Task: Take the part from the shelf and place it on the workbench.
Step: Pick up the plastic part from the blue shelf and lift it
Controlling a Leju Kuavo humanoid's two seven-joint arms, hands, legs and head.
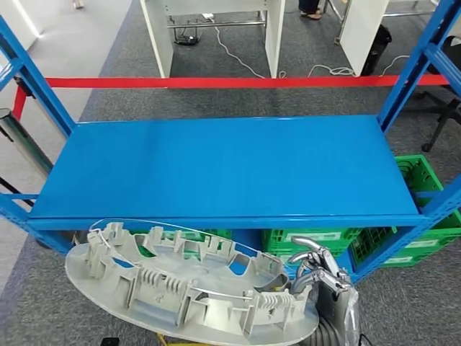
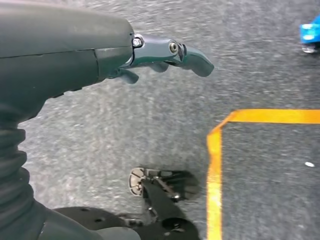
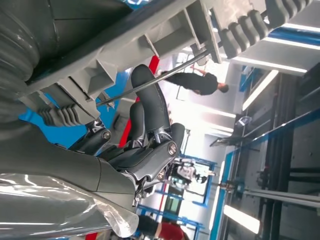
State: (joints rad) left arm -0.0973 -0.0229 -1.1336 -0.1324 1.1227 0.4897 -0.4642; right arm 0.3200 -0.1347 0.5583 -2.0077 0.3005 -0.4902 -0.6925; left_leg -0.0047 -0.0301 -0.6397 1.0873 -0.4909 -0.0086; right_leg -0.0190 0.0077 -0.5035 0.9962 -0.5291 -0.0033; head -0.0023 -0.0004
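Holding grey part [image 1: 184, 292], right hand [image 1: 320, 277] fronts blue shelf [image 1: 222, 169].

Head view high over shelf [image 1: 228, 169] — wrist views close, turned.

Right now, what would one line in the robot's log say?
stage: part off shelf | right hand: grips grey part at one end | left hand: holds nothing, hangs over floor | blue shelf: bare | workbench: not seen
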